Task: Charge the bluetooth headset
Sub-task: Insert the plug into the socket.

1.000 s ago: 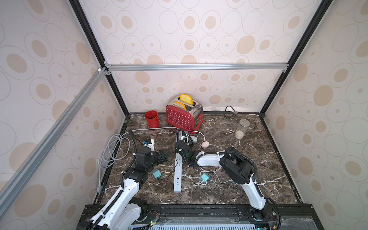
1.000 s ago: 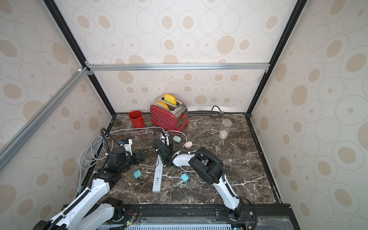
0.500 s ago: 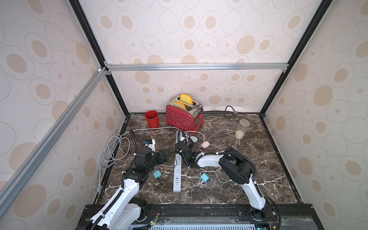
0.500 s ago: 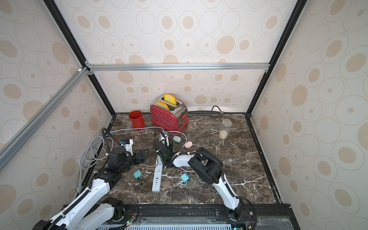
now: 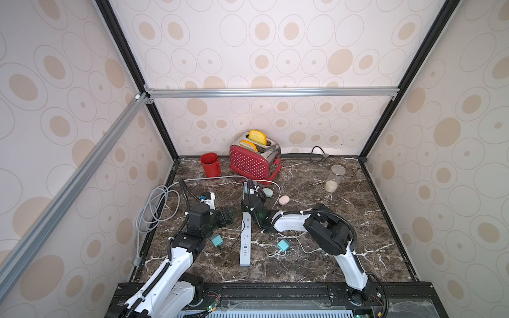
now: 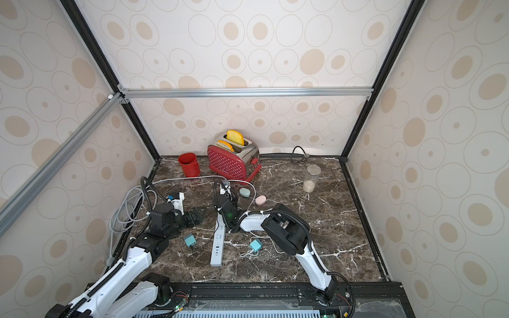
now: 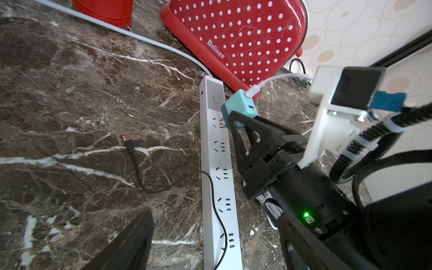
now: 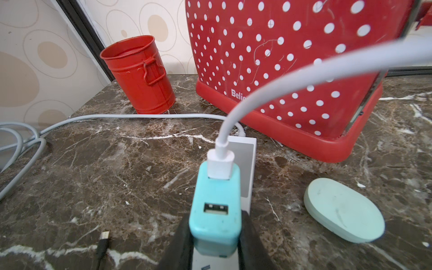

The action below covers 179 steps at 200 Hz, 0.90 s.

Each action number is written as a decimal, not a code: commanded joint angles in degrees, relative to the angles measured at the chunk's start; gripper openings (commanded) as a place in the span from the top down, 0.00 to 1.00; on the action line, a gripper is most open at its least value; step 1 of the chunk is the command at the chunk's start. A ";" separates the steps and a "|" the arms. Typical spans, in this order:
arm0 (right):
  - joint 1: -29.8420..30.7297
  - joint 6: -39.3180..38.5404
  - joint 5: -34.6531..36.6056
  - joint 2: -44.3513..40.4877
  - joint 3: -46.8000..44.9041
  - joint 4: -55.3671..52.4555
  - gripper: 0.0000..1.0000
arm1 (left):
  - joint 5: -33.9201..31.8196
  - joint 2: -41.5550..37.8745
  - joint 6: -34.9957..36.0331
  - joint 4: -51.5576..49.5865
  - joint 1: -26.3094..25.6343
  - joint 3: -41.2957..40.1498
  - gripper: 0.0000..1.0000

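The right gripper (image 8: 215,231) was clamped on a small turquoise plastic wall charger (image 8: 216,203), one black finger on each side of its body. A thick white cable (image 8: 268,88) was plugged into one of the charger's two USB ports; the other port stood open. In the left wrist view the charger sat tilted over the first socket of the long white power strip (image 7: 219,177), just beside the strip's switch, and whether its prongs were seated could not be told.

The left gripper (image 6: 203,214) hung near the strip's other side with its fingers spread apart and nothing between them.

Two oval earphone cases lay on the dark marble worktop (image 5: 316,275) beyond the right gripper: a pale green one (image 8: 343,210) just beside the strip's far end, and a pink one (image 5: 284,200) near it. Which one the white cable reached was unclear.

Two more turquoise chargers (image 5: 216,240) (image 5: 283,245) lay either side of the strip, and a thin black cable (image 7: 133,149) crossed it. A red polka-dot toaster (image 5: 248,163) and a red metal cup (image 5: 210,164) stood at the back.
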 commanded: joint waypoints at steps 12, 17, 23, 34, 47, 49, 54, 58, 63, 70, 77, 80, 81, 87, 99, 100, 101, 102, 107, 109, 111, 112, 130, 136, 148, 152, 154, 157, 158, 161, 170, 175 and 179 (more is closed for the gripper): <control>-0.98 1.75 0.78 -0.58 0.90 -1.19 0.85 | 0.19 -0.50 -0.49 1.30 -0.40 0.14 0.15; -0.97 1.79 0.74 -0.49 0.91 -1.34 0.85 | 0.21 -0.49 -0.51 1.30 -0.38 0.17 0.15; -0.97 1.89 0.73 -0.40 0.91 -1.35 0.85 | 0.24 -0.49 -0.51 1.30 -0.39 0.14 0.15; -1.05 2.31 0.99 -0.27 0.70 -1.35 0.86 | 0.30 -0.56 -0.51 1.30 -0.38 0.17 0.15; -1.30 3.14 0.98 -0.16 0.30 -1.57 0.86 | 0.45 -0.58 -0.46 1.30 -0.38 0.13 0.15; -1.36 3.37 0.99 -0.16 0.29 -1.66 0.86 | 0.47 -0.60 -0.45 1.34 -0.38 0.16 0.15; -1.53 3.68 0.79 -0.11 0.34 -1.90 0.86 | 0.45 -0.61 -0.50 1.38 -0.39 0.11 0.15; -1.66 3.75 0.61 -0.02 0.25 -1.93 0.86 | 0.49 -0.58 -0.55 1.39 -0.45 0.11 0.15; -1.73 3.97 0.41 0.04 0.31 -1.92 0.86 | 0.53 -0.54 -0.53 1.39 -0.48 0.11 0.15; -1.79 4.26 0.10 0.18 0.21 -1.81 0.86 | 0.56 -0.54 -0.51 1.39 -0.51 0.11 0.15; -1.91 4.50 -0.10 0.21 0.21 -1.87 0.86 | 0.51 -0.55 -0.46 1.39 -0.51 0.16 0.15; -1.91 4.57 -0.19 0.24 0.21 -1.92 0.86 | 0.54 -0.50 -0.50 1.39 -0.50 0.15 0.15; -1.88 4.59 -0.21 0.22 0.21 -1.94 0.86 | 0.55 -0.50 -0.50 1.39 -0.53 0.17 0.15; -1.85 4.49 -0.51 0.30 0.27 -1.88 0.86 | 0.60 -0.49 -0.51 1.39 -0.54 0.19 0.15; -1.92 4.36 -1.32 0.56 0.27 -1.92 0.86 | 0.57 -0.60 -0.51 1.39 -0.63 0.22 0.15; -1.89 4.31 -1.39 0.56 0.28 -1.90 0.86 | 0.61 -0.59 -0.51 1.39 -0.64 0.25 0.15; -1.87 4.29 -1.47 0.57 0.29 -1.89 0.86 | 0.58 -0.59 -0.51 1.39 -0.64 0.22 0.15; -1.86 4.23 -1.56 0.57 0.29 -1.88 0.86 | 0.62 -0.58 -0.51 1.39 -0.64 0.21 0.15; -2.01 4.18 -1.93 0.69 0.30 -1.87 0.86 | 0.64 -0.58 -0.51 1.42 -0.64 0.17 0.15; -2.02 4.07 -2.04 0.66 0.29 -1.87 0.86 | 0.65 -0.58 -0.48 1.39 -0.64 0.17 0.15; -2.03 4.06 -2.18 0.72 0.29 -1.94 0.86 | 0.52 -0.58 -0.50 1.39 -0.64 0.12 0.15; -2.03 4.03 -2.22 0.69 0.29 -1.99 0.86 | 0.54 -0.63 -0.50 1.39 -0.64 0.16 0.15; -2.19 4.88 -2.80 0.66 0.22 -2.76 0.86 | 0.51 -0.58 -0.59 1.39 -0.60 0.19 0.15; -2.21 4.92 -3.16 0.76 0.09 -2.69 0.86 | 0.52 -0.67 -0.59 1.39 -0.69 0.19 0.15; -2.27 5.10 -3.29 0.84 0.15 -3.12 0.86 | 0.52 -0.88 -0.48 1.39 -0.65 0.10 0.15; -2.29 5.25 -3.23 0.84 0.19 -3.33 0.86 | 0.39 -0.85 -0.57 1.39 -0.68 0.11 0.15; -2.34 5.33 -3.18 0.83 0.20 -3.42 0.86 | 0.43 -0.91 -0.59 1.39 -0.67 0.11 0.15; -2.36 5.59 -3.06 0.84 0.07 -3.62 0.86 | 0.41 -0.93 -0.55 1.39 -0.67 0.11 0.15; -2.37 5.67 -3.01 0.84 0.05 -3.67 0.86 | 0.40 -0.93 -0.53 1.39 -0.65 0.11 0.15; -2.38 5.82 -2.90 0.85 0.01 -3.76 0.86 | 0.40 -1.04 -0.56 1.32 -0.65 0.11 0.15; -2.38 6.06 -2.71 0.85 -0.21 -3.64 0.86 | 0.42 -1.19 -0.53 1.32 -0.71 0.11 0.15; -2.30 6.03 -2.69 0.92 -0.15 -3.64 0.86 | 0.33 -1.11 -0.59 1.32 -0.67 0.03 0.15; -2.35 5.95 -2.63 0.96 -0.15 -3.68 0.86 | 0.38 -1.19 -0.55 1.37 -0.64 0.00 0.15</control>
